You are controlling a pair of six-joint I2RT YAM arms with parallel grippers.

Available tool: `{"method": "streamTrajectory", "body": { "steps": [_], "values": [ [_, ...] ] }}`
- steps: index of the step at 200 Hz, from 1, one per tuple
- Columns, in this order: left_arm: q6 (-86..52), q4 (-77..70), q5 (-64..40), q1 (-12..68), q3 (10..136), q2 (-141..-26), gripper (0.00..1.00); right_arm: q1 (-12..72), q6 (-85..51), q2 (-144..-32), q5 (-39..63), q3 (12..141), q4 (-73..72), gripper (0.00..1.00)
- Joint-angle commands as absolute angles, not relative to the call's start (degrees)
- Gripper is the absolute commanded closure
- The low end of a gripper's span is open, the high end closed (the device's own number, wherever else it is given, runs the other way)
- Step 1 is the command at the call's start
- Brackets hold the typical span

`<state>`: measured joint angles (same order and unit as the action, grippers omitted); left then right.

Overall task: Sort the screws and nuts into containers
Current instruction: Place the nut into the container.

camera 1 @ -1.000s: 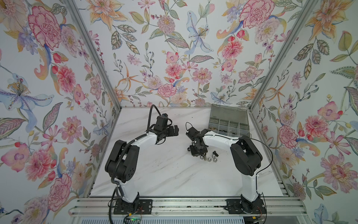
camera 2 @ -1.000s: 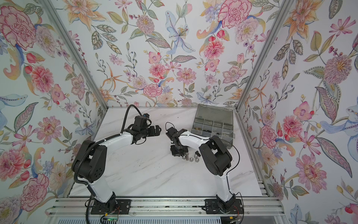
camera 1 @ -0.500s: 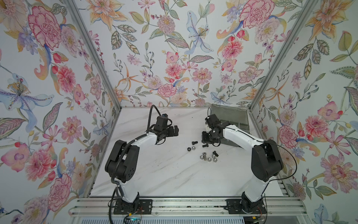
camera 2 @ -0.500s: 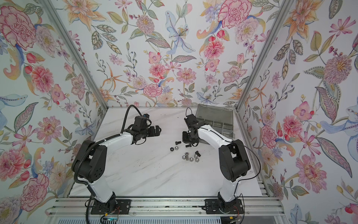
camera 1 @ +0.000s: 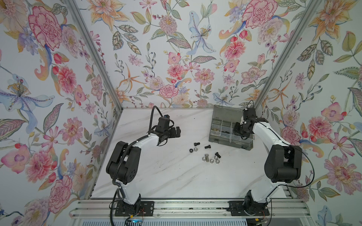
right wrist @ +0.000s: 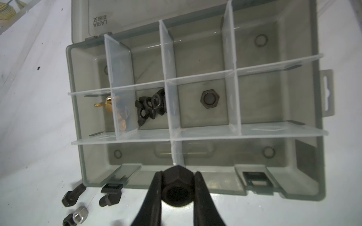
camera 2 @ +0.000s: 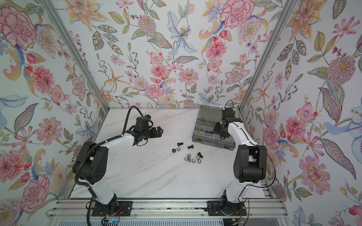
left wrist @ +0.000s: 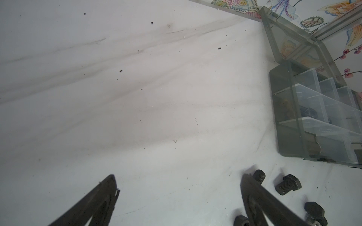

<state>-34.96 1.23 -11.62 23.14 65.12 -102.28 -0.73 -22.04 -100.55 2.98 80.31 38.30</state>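
Nut [right wrist: 176,192] pinched in right gripper [right wrist: 177,177] over box [right wrist: 75,109]; I target compartment [right wrist: 195,115] with matching nut [right wrist: 209,99]; left gripper [left wrist: 178,177] spread, clear.

The left arm [camera 1: 146,139] and right arm [camera 1: 264,133] share white link shells and bulky black joint housings, each on a black base plate [camera 1: 135,208]. A ribbed black hose [camera 1: 121,158] follows the left arm; a thin black cable [camera 1: 311,172] trails off the right. The left pincer [left wrist: 178,179] and right pincer [right wrist: 178,173] have slim, tapering black fingers [left wrist: 94,203].
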Motion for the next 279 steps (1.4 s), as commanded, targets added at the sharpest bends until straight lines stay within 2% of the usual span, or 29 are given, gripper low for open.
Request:
{"method": "streamTrajectory", "body": {
  "steps": [1, 111, 184, 194, 207, 228, 258, 279],
  "values": [
    [-35.4, 0.9, -12.1, 22.8, 65.3, -100.5, 0.01, -2.3, -20.4, -103.7, 0.4, 83.2, 39.3, 1.0],
    [-35.4, 1.1, -11.9, 22.8, 65.6, -100.5, 0.01, -4.5, -19.5, -116.8, -0.4, 94.7, 39.8, 1.0],
    [-35.3, 1.1, -11.9, 22.8, 65.5, -100.5, 0.01, -3.1, -19.6, -117.6, -0.9, 94.3, 40.1, 1.0],
    [-35.3, 1.0, -11.9, 22.9, 65.5, -100.6, 0.01, -3.0, -19.6, -117.7, -0.8, 94.2, 40.1, 0.94],
    [-35.3, 0.9, -12.0, 22.8, 65.4, -100.6, 0.01, -3.0, -19.6, -117.4, -0.9, 94.1, 40.1, 0.76],
    [-35.4, 0.9, -12.0, 22.8, 65.4, -100.6, 0.01, -3.0, -19.6, -116.6, -0.6, 94.4, 40.1, 0.66],
    [-35.3, 0.8, -12.0, 22.8, 65.3, -100.5, 0.01, -2.8, -19.0, -114.3, 0.0, 94.8, 40.8, 0.61],
    [-35.3, 0.8, -12.0, 22.8, 65.2, -100.5, 0.01, -2.5, -18.6, -111.4, 0.9, 94.1, 41.3, 0.61]
  ]
}}
